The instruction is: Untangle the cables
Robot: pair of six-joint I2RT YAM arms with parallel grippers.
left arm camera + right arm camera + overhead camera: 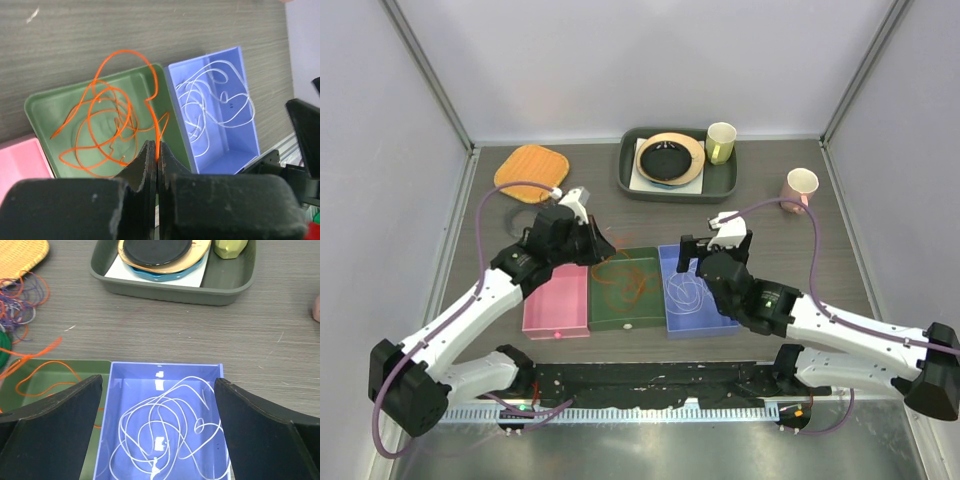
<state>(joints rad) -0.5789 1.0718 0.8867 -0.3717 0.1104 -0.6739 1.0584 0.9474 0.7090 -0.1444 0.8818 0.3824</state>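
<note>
The black left gripper point(157, 152) is pinched shut on a strand of the thin orange cable point(102, 122), which loops in the green plastic tray point(40, 107). The black right gripper point(157, 385) hangs spread wide above the blue plastic tray point(165, 369) holding the thin white cable point(165, 432). With the pink plastic tray point(555, 300), three trays line the table's near edge. Only the right wrist view shows a purple-and-orange cable tangle point(17, 300), cut off at its left edge.

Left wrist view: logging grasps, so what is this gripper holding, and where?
The left gripper is shut on the orange cable, pinching a single strand rising from the green tray.
</note>
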